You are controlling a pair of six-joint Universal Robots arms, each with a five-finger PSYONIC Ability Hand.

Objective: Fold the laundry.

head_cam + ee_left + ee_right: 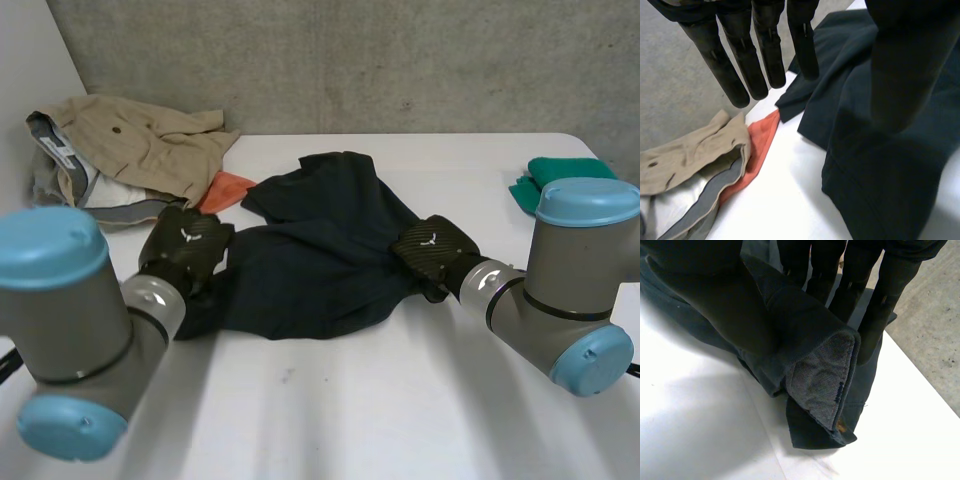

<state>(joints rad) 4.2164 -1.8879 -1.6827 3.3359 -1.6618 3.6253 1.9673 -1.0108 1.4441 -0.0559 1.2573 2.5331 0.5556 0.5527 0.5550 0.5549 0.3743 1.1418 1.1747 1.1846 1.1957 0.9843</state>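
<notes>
Pinching a hem fold between thumb and straight fingers, the right hand [432, 245] gripped the right edge of the dark garment [320, 260] at mid-tabletop. The left hand [185, 250] sat at its left edge, fingers [740, 75] straight, grasping nothing. With that side unheld, a lift would likely drag the cloth askew or slip the thin pinch. Beyond lay an orange cloth [225, 188], a beige pile [130, 145] at the far left corner, and a green cloth [560, 172] at the right edge, partly cut off by the right arm [575, 270]. Crumpling hid the garment's shape.
</notes>
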